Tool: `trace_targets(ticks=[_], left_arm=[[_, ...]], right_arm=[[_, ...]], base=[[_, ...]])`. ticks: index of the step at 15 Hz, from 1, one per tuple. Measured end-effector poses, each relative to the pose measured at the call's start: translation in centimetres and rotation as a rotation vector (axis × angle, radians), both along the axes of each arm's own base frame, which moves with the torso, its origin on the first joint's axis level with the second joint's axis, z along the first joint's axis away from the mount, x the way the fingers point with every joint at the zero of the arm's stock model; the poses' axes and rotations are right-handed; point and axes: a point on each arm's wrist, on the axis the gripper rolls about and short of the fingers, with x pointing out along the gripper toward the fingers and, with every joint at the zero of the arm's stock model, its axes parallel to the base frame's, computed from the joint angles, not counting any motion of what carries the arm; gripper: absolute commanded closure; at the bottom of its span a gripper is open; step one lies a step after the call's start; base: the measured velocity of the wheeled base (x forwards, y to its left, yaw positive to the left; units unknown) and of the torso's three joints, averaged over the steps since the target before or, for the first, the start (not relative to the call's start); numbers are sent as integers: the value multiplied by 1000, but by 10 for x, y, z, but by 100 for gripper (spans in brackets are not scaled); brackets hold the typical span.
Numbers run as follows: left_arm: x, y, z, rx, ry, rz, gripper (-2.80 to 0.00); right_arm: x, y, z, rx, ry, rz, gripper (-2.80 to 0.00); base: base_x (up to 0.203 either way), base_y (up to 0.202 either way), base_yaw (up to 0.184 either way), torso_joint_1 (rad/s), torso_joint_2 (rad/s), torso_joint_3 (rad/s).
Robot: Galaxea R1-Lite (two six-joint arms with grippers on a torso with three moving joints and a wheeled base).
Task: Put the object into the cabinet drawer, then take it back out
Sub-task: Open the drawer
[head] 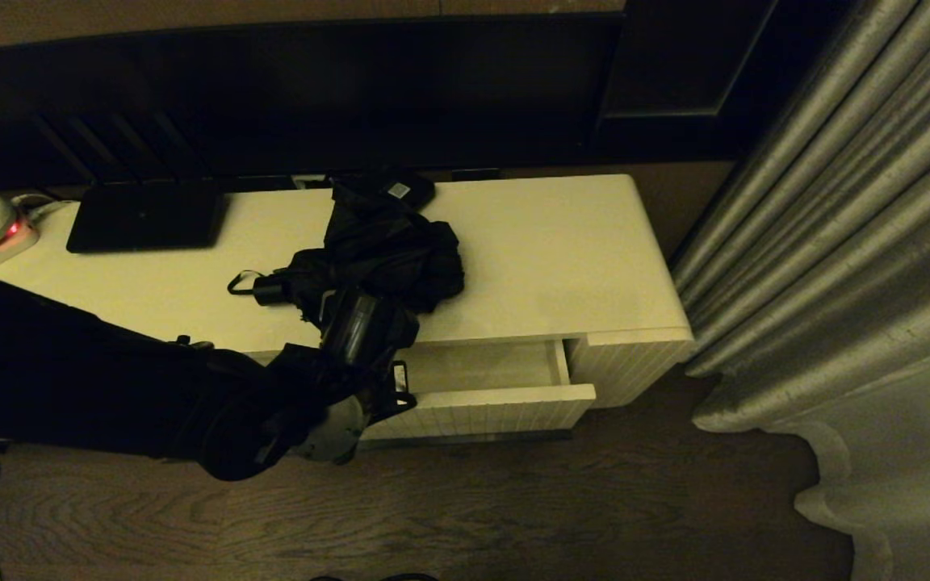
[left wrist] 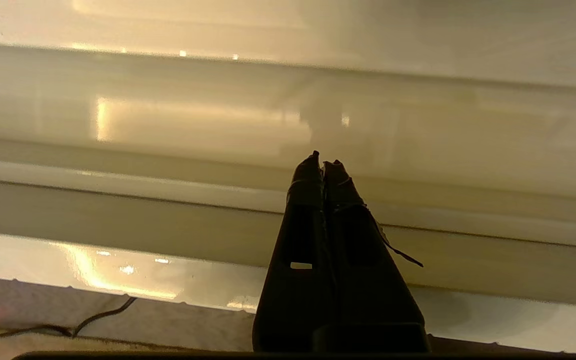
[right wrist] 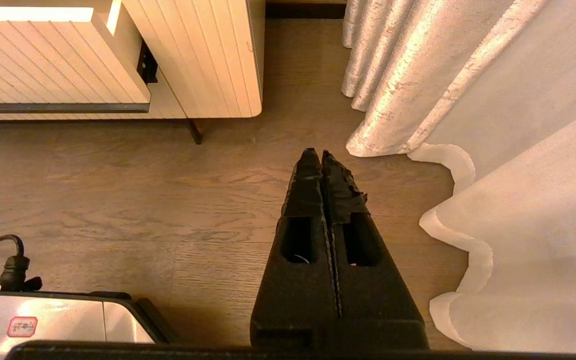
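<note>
Landmark: the cabinet drawer (head: 505,387), which I see pulled partly out below the cabinet top (head: 562,258); every place below is given from it.
Flat black device (head: 146,216): on the cabinet top, well to the left of the drawer and behind it.
Left hand (left wrist: 324,162): fingers pressed together on nothing, tips down inside the drawer behind its front panel, pulling it open, pale interior ahead of the tips.
Umbrella (head: 384,250): lying on the cabinet top just behind the drawer's left half, fabric loosely bunched, handle and wrist loop pointing left; apart from my left hand.
Small black box (head: 400,190): on the cabinet top, behind the umbrella, far from the drawer.
Right hand (right wrist: 323,155): parked over the floor (right wrist: 168,200) to the right of the drawer, near the curtain (right wrist: 418,75), fingers together.
Step, my judgement: I am pulling the drawer further open. I would keep the shut fingers behind the drawer front and go on drawing it out.
</note>
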Motion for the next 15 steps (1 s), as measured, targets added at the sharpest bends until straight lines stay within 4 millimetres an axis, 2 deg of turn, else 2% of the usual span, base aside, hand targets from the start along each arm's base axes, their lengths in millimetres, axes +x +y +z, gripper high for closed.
trace_targets(ticks=[15], left_arm=[[-17,7,-19,-14,183,-98,0]], right_arm=[[0,0,0,0,0,0,0]], base=[[0,0,0,0,0,0]])
